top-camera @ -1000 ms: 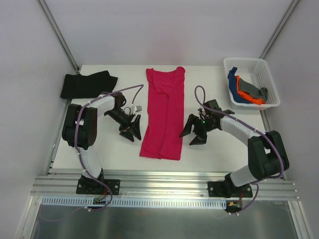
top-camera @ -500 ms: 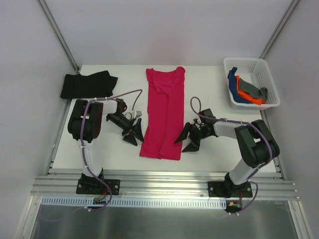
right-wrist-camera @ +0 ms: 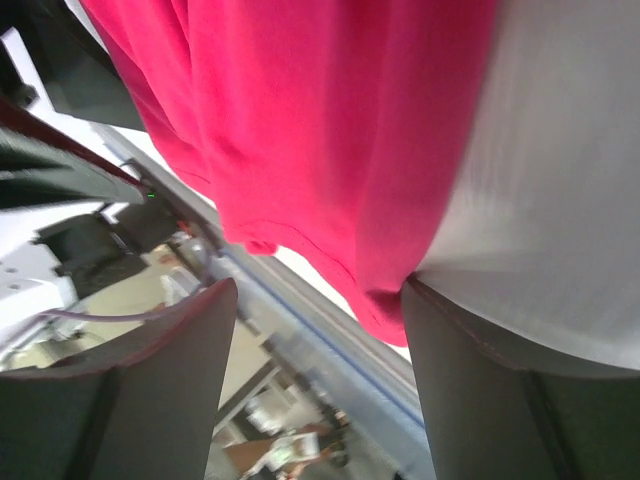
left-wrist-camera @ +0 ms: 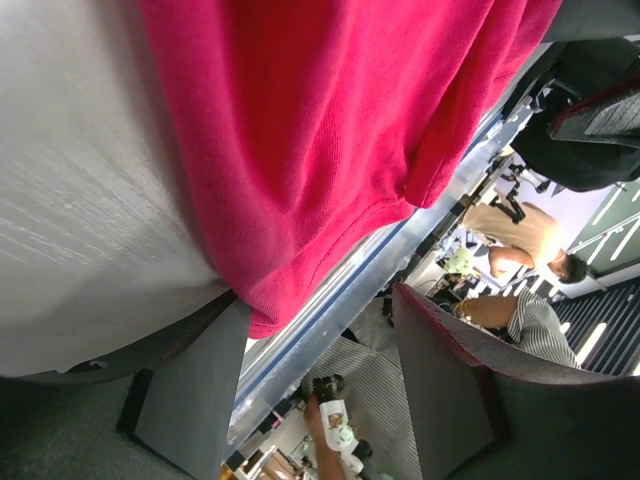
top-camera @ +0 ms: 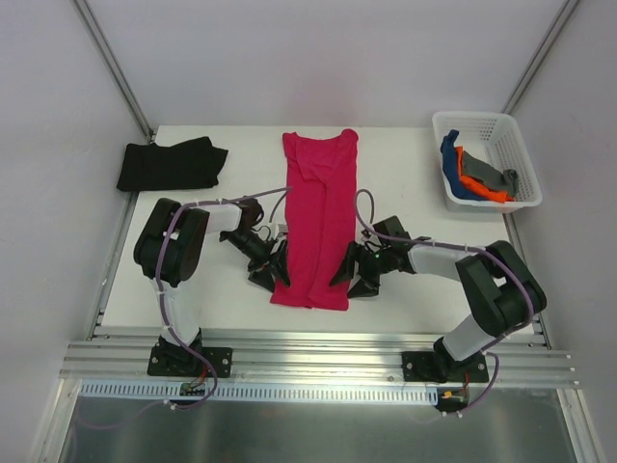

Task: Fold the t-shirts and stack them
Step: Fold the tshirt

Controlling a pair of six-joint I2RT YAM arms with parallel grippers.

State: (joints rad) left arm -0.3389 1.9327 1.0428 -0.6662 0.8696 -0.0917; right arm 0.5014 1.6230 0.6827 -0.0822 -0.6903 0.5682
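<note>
1. Shirts are lying in three places on the worktop. The pink shirt is stretching down the middle as a long narrow strip, with its collar end far and its hem toward the arm bases.
2. The black shirt is sitting folded at the far left corner, well apart from both arms.
3. The basket is standing at the far right corner. It is holding a blue shirt, an orange shirt and a grey shirt, bunched together.
4. The left gripper is resting low at the pink shirt's left edge, near the hem. Its jaws are spread wide and gripping nothing.
5. In the left wrist view the left gripper is pointing along the worktop. The pink shirt's hem corner is drooping just past the tip of one finger (whether cloth and finger are touching is hard to tell).
6. The right gripper is mirroring this at the shirt's right edge, released in the same way.
7. In the right wrist view the right gripper is showing a wide gap. The pink shirt's edge is lying just beyond one finger.
</note>
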